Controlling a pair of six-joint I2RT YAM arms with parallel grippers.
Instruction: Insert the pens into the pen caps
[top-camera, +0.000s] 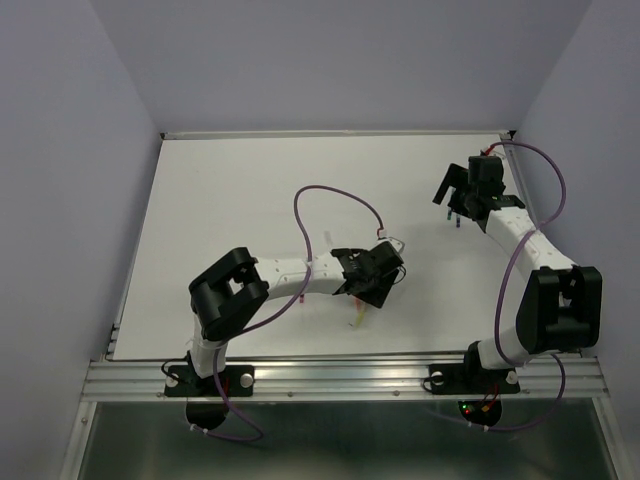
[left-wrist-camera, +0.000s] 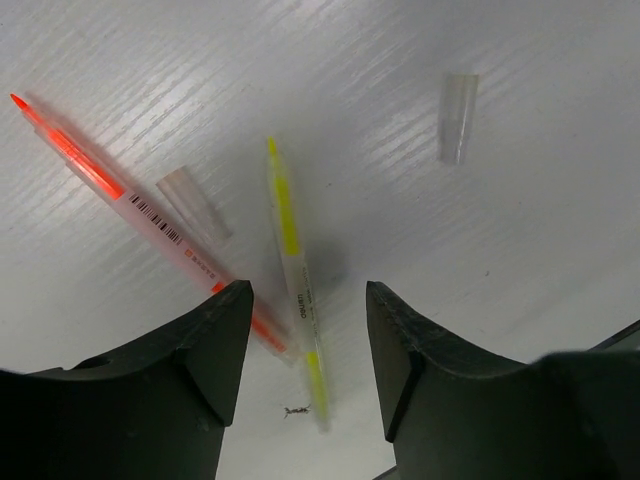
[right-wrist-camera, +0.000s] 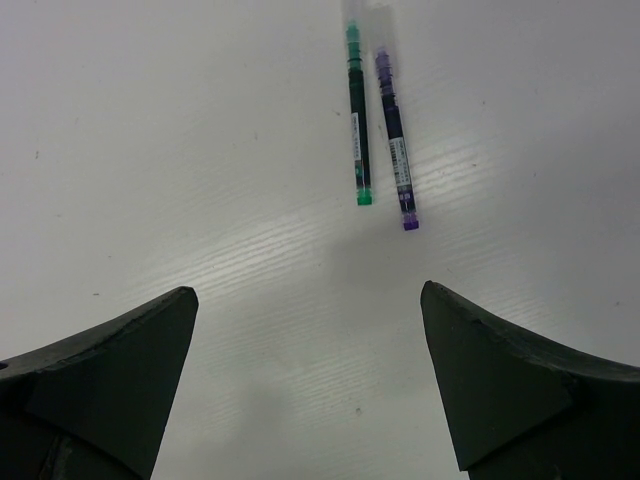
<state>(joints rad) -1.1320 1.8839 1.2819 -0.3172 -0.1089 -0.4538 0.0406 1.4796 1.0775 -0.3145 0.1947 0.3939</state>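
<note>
Left jaws straddle yellow pen (left-wrist-camera: 296, 275), gaps both sides.

White bench (left-wrist-camera: 520, 260); orange pen (left-wrist-camera: 130, 205) with black barcode, yellow pen (left-wrist-camera: 293, 270), green pen (right-wrist-camera: 357, 120), purple pen (right-wrist-camera: 396, 140); pale translucent caps (left-wrist-camera: 457, 117); black jaws.

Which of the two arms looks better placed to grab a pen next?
Probably left. The left gripper straddles the yellow pen, with a pen cap close by. The right gripper is wide open, but the green pen and purple pen lie ahead of it, not between its fingers.
</note>
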